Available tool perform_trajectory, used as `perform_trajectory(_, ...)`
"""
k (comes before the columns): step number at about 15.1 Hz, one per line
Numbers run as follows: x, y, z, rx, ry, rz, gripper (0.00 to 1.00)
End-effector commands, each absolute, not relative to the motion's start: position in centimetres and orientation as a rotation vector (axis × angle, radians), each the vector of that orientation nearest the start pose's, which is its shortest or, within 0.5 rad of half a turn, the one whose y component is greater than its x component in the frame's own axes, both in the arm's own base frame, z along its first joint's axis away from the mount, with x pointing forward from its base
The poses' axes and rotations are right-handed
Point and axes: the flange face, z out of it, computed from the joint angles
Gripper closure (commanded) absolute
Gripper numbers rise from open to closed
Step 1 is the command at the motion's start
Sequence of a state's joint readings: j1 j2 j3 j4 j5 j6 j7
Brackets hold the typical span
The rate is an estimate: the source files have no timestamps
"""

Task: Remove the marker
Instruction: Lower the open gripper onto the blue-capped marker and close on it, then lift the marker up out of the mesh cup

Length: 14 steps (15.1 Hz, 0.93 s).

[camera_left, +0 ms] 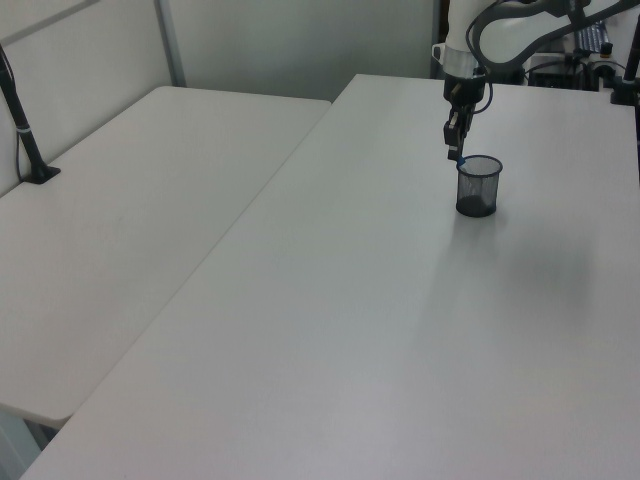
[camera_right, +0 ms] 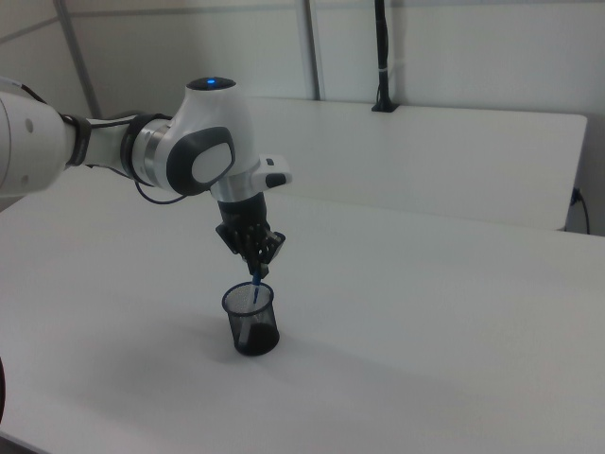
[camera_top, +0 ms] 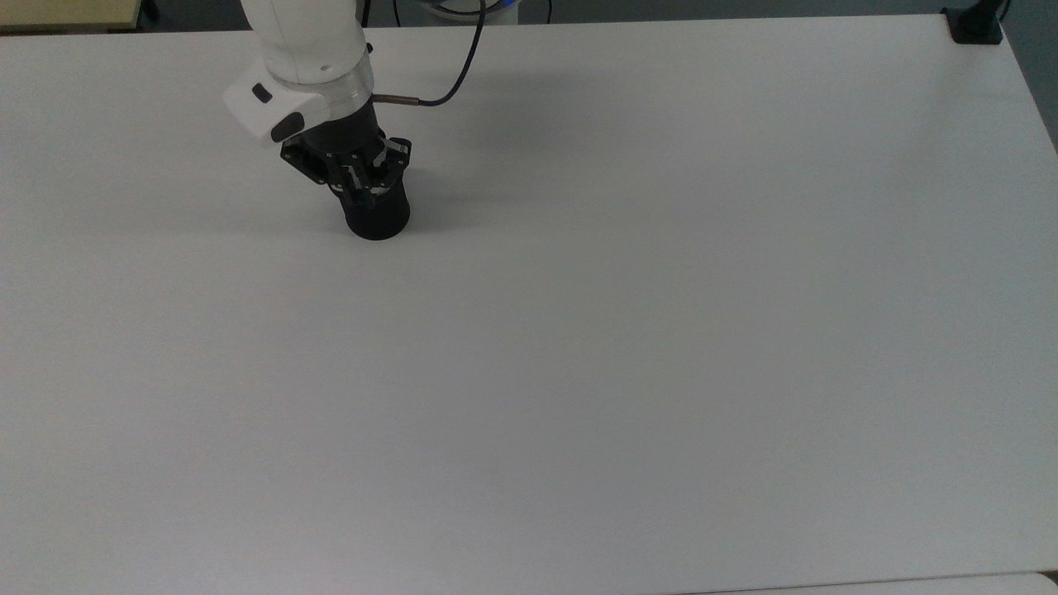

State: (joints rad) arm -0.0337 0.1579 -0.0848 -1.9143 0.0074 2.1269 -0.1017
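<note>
The black wire-mesh cup (camera_top: 380, 220) (camera_left: 479, 188) (camera_right: 252, 326) stands upright on the white table (camera_top: 620, 330), near the top view's upper left. The marker (camera_right: 254, 289) leans in the cup, and its blue top (camera_left: 461, 161) pokes just above the rim. My gripper (camera_top: 357, 187) (camera_left: 454, 153) (camera_right: 257, 270) points down right over the cup's mouth, with its fingers drawn together on the marker's blue top. The rest of the marker's barrel shows inside the cup.
A black clamp (camera_top: 975, 25) sits at the table's far right corner in the top view. A second white table (camera_left: 130, 200) adjoins on the left view's left, with a black post (camera_left: 22, 125) on it. A dark cable (camera_top: 463, 58) trails from the arm.
</note>
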Motion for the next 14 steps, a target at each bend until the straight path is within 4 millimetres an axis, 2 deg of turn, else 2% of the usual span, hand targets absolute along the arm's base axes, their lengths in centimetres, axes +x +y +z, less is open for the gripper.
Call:
perform_trajectory(1, 59.6, -6.6, 42.3, -3.14, 0.052, -0.112, 0.96)
perform_trajectory(4, 59.8, -7.0, 45.9, -3.138, 0.065, -0.158, 0.96)
perform_trajectory(8, 60.8, -7.0, 53.1, -3.109, 0.067, -0.197, 0.96)
perform_trajectory(11, 61.4, -6.5, 55.7, -3.087, 0.064, -0.23, 0.96)
perform_trajectory(14, 62.0, -5.9, 56.8, -3.041, 0.072, -0.199, 0.96)
